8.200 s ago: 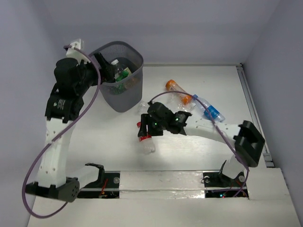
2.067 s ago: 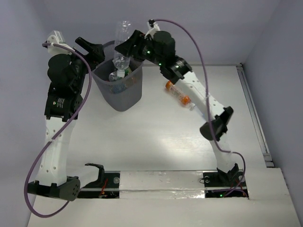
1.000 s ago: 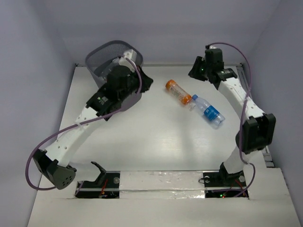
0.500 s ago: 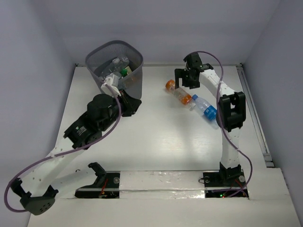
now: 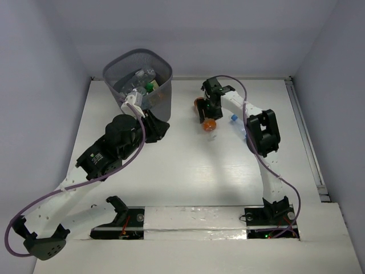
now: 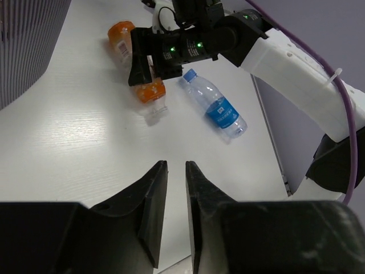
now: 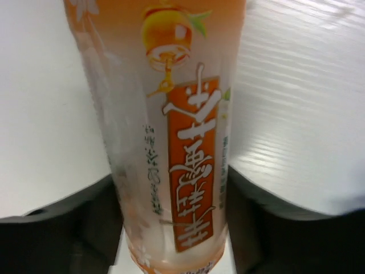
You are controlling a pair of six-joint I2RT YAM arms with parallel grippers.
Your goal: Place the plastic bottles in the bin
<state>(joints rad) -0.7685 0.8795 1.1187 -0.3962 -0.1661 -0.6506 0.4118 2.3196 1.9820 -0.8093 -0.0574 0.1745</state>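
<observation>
One orange-labelled plastic bottle (image 7: 171,142) lies on the white table (image 5: 188,171), straddled by the right claw (image 5: 206,113), jaws snug either side, grip not confirmable; probably light, slick, crushable, so hold mid-label.

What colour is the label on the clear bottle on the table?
Its label is blue, clearest in the left wrist view.
</observation>
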